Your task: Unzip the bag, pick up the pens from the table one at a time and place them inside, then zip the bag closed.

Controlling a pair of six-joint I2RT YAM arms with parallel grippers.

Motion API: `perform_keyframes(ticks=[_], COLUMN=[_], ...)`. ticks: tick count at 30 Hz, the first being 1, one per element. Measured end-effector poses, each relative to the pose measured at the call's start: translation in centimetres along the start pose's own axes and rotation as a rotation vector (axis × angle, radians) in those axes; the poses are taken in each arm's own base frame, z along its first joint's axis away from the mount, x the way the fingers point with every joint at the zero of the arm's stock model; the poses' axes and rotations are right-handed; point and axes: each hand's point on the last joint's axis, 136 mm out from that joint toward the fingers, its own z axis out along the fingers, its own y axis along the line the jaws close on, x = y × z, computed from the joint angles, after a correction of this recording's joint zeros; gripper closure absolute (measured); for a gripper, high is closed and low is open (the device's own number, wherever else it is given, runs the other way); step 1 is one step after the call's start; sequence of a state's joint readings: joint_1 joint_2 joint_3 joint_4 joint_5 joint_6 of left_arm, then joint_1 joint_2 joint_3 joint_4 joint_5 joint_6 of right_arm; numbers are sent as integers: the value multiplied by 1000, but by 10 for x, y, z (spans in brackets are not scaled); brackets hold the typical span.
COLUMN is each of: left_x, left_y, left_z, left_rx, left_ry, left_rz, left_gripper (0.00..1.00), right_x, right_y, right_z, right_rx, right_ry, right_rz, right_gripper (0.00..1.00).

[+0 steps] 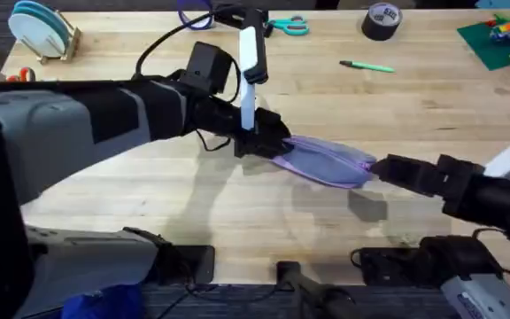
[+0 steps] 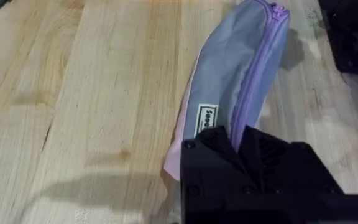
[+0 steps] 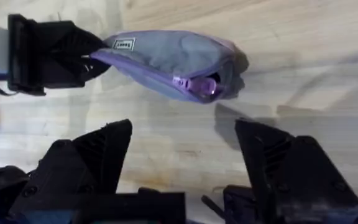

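Note:
The lavender bag (image 1: 326, 162) lies mid-table, its zipper running along its length. My left gripper (image 1: 262, 142) is shut on the bag's left end, seen up close in the left wrist view, where the fingers (image 2: 238, 146) pinch the fabric beside the pale label (image 2: 209, 118). My right gripper (image 1: 382, 167) stands open just off the bag's right end. In the right wrist view its gap (image 3: 182, 158) faces the purple zipper pull (image 3: 194, 85), apart from it, and holds nothing. One green pen (image 1: 367, 66) lies on the table (image 1: 149, 204) at the back right.
Teal-handled scissors (image 1: 289, 27) and a dark tape roll (image 1: 382, 19) lie along the far edge. A green baseplate with bricks (image 1: 501, 35) sits at the far right and a rack of plates (image 1: 41, 31) at the far left. A cable loops over the left arm.

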State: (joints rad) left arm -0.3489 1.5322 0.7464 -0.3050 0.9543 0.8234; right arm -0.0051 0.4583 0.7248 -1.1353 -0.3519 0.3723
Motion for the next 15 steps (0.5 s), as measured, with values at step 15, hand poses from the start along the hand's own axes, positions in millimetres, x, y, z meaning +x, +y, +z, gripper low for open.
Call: perform_keyframes(ticks=[15], left_x=[0], left_y=[0], left_z=[0], left_rx=[0], left_ry=[0], left_rz=[0], left_gripper=[957], right_x=[-5], right_y=[-10], right_z=[25], right_rx=[-1], right_ry=[-23], right_rz=[14], right_gripper=[6])
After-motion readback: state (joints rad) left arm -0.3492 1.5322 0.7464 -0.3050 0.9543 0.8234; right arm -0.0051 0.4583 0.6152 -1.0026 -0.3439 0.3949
